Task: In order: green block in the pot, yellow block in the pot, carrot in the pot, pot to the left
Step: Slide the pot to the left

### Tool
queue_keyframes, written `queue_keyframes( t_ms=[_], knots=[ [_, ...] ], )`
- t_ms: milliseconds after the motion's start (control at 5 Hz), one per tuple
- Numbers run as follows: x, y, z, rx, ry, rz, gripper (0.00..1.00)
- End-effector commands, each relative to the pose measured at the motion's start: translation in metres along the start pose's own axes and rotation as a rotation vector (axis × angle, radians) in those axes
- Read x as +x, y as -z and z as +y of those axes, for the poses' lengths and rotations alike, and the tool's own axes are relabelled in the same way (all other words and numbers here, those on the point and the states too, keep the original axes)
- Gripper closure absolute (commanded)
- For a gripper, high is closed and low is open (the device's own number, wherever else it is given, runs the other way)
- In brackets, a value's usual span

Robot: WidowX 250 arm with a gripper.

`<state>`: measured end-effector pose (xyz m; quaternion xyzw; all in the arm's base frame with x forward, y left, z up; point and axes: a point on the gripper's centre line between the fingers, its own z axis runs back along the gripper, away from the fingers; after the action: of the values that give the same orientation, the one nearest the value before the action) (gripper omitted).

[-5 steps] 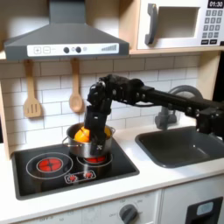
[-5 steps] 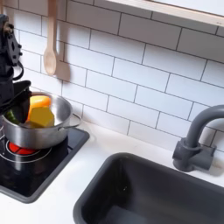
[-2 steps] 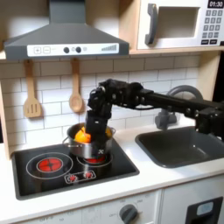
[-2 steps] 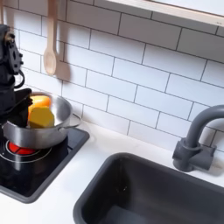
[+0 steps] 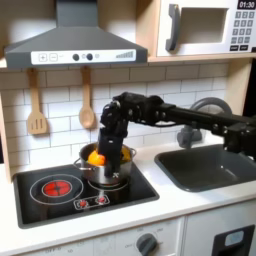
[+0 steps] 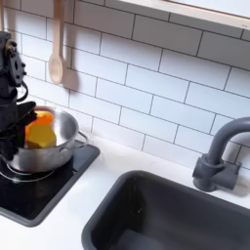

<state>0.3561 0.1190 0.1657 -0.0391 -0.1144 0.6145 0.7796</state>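
The shiny steel pot (image 5: 108,170) (image 6: 57,151) sits on the black stovetop, over the right burner in the first exterior view. Inside it lies the orange carrot (image 5: 96,157) (image 6: 42,125), with the yellow block (image 6: 35,143) just below it in the second exterior view. The green block is hidden. My gripper (image 5: 113,152) (image 6: 10,125) reaches down from the black arm onto the pot's rim, at the pot's left side in the second exterior view. Its fingers look shut on that rim.
A red-glowing burner (image 5: 57,186) lies at the first exterior view's left of the pot. Two wooden utensils (image 5: 37,108) (image 5: 87,106) hang on the tiled wall behind. A dark sink (image 5: 210,165) (image 6: 166,215) with a faucet (image 6: 217,156) lies to the right in both exterior views.
The pot has shifted with the gripper, slightly right and forward in the first exterior view, and now covers the red burner ring that showed under it. It looks a little tilted.
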Motion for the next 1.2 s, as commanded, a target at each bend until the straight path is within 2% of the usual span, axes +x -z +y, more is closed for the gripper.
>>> queue_keyframes(
  t_ms=[0,200,600,800,1000],
  knots=[
    [0.02,-0.012,-0.007,0.011,0.041,0.01,1.0],
    [0.031,-0.018,-0.017,0.058,0.206,-0.004,1.0],
    [0.04,-0.001,-0.023,0.113,0.433,0.101,1.0],
    [0.049,0.0,-0.019,0.106,0.427,0.1,1.0],
    [0.053,-0.005,-0.017,0.04,0.38,0.101,1.0]
  ],
)
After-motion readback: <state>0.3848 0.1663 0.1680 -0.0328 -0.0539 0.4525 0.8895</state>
